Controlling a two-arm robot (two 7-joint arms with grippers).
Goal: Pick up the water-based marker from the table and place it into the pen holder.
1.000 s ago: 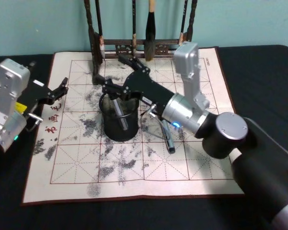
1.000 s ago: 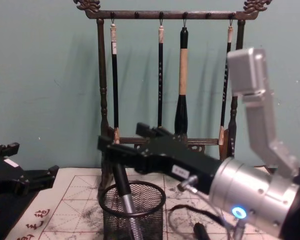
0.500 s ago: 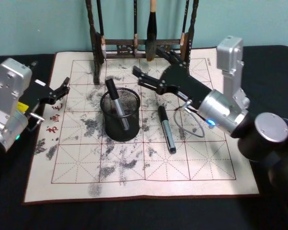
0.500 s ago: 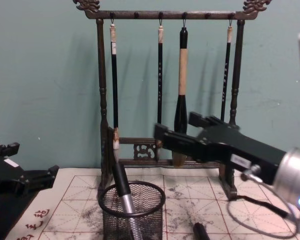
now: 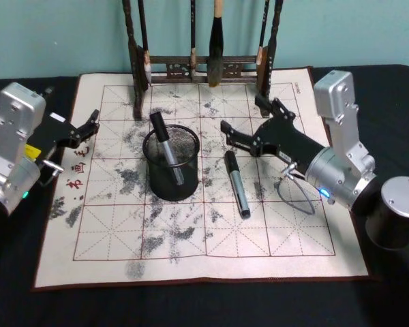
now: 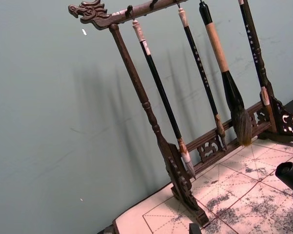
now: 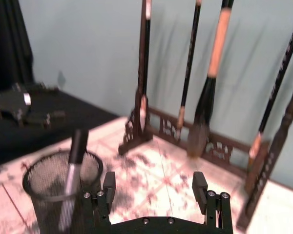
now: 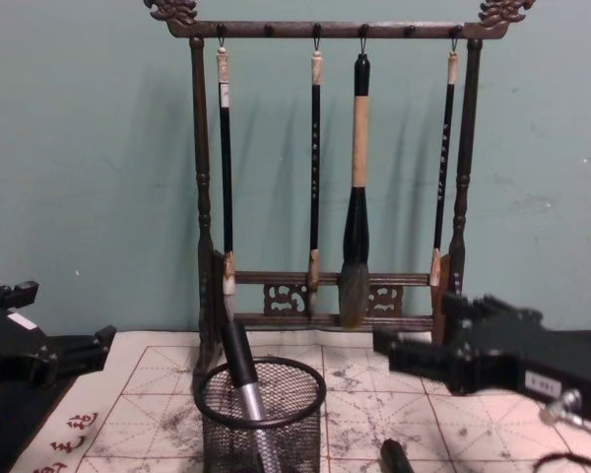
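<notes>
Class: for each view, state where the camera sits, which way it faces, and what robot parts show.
Head: high, looks down on the table; left hand and right hand show, both open.
Chest: low, faces forward at the brush rack; both hands at its sides.
Left wrist: faces rack and wall; a dark tip, perhaps its own.
Right wrist: looks past its own fingers toward the rack.
Shared: head, chest, right wrist show the pen holder holding a marker.
</notes>
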